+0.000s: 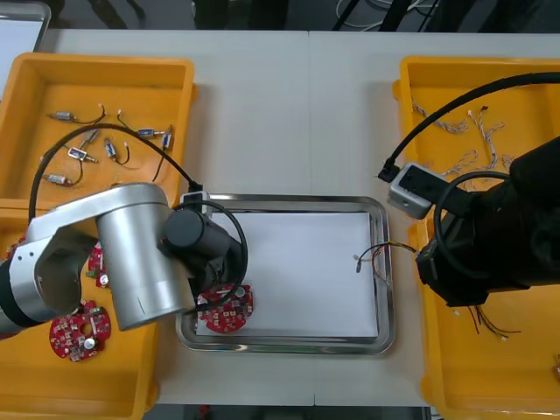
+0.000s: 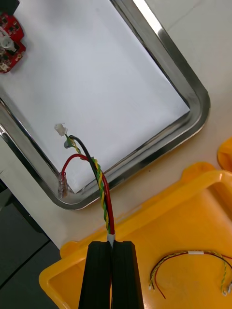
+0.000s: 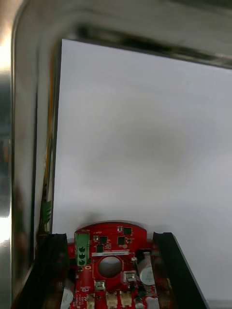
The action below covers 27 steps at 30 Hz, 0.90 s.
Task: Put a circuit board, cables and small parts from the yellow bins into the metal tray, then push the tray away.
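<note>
My left gripper (image 3: 111, 270) reaches into the near left corner of the metal tray (image 1: 382, 262) and is open around a round red circuit board (image 3: 110, 251), which sits between its fingers just above the white liner. The same circuit board (image 1: 226, 308) lies low in that corner under the left arm. My right gripper (image 2: 112, 251) is shut on the middle of a red and yellow cable (image 2: 100, 186) above the rim of a yellow bin (image 2: 183, 212). One end (image 1: 372, 260) of the cable is over the white liner near the tray's (image 2: 193, 94) right edge.
The far left bin (image 1: 175, 79) holds several small metal parts (image 1: 87, 149). More red boards (image 1: 79, 331) lie in the near left bin. Twisted cables (image 1: 472, 131) lie in the far right bin. Another red and yellow cable (image 2: 193, 258) rests in the bin beside my right fingers.
</note>
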{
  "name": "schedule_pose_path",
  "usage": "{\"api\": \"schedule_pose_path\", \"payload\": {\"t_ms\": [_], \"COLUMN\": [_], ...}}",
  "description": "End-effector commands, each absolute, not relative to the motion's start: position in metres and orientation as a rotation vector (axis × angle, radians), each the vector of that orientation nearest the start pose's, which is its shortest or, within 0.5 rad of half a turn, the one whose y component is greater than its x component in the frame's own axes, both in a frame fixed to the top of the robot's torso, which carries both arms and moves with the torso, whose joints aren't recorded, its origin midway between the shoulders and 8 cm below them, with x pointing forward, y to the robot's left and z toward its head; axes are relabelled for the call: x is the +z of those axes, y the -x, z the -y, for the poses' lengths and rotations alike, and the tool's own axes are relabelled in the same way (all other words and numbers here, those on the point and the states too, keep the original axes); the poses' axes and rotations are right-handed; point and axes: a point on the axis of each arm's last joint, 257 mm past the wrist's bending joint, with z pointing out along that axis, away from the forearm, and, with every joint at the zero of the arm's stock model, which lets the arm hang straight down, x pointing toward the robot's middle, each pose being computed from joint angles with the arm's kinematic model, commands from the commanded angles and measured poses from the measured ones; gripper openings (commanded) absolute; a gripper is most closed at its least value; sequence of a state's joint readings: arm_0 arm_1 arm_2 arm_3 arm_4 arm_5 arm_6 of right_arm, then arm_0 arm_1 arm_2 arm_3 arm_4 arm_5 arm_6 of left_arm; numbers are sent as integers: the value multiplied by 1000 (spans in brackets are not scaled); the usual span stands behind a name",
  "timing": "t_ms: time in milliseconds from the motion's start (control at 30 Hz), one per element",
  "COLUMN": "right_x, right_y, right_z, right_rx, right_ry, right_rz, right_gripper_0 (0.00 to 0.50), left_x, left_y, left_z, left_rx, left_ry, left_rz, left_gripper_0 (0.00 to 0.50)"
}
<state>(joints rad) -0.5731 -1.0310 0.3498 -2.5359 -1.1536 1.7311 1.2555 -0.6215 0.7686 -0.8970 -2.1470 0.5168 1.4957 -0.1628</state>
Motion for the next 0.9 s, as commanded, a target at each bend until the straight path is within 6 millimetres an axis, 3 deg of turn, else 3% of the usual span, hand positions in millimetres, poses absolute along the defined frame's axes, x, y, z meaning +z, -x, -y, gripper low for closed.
{"api": "schedule_pose_path", "payload": {"t_ms": [33,400,667,900], "right_x": [-139,-151,-158,-181], "right_y": [-321,-322,-328,-330], "right_z": [150,110,86,69], "right_rx": [-55,28,67,46], "right_ry": [1300,1352,1371,1418], "right_rz": [-2320,-2297,-2300,-2299], "right_gripper_0": [0,0,0,0], "left_x": [-221,-174,-143,-114], "left_y": [-409,-415,-418,-434], "left_z": [-107,-135,-181,-225], "left_rx": [-250,-255,-205,-225], "left_ry": [226,289,387,560], "left_rz": [-2564,-2595,-2617,-2612], "left_gripper_0": [500,500,500,500]}}
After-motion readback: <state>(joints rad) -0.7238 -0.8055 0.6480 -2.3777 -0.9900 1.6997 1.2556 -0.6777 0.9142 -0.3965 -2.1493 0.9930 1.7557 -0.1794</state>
